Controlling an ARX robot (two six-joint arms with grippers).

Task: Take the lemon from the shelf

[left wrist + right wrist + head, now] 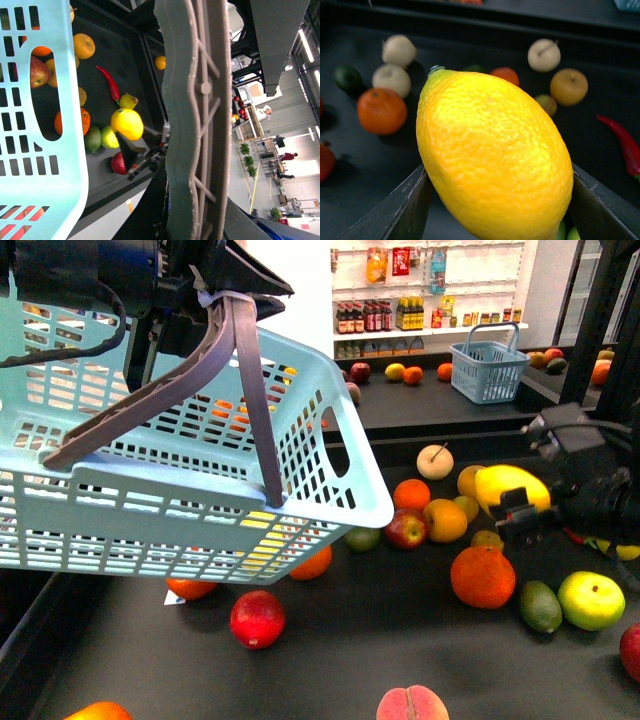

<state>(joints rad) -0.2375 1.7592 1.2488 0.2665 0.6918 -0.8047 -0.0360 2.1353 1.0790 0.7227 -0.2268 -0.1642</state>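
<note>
**A:** Where is the lemon (492, 155)?

**B:** It is pinched between the closed jaws of the right gripper (500, 210), held clear of the shelf (400, 650). Its dimpled, rounded skin could squirt free. It would drop towards the orange (483, 577) just below. Farther off, the left gripper (215, 290) clamps the basket handle (245, 390). If the basket swings, it might clip the lemon.

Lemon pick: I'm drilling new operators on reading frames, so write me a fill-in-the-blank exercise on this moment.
The right gripper is shut on the lemon, whose colour is ___.
The left gripper holds the basket by its ___.
The colour of the chili is ___.
Missing: yellow; handle; red.
</note>
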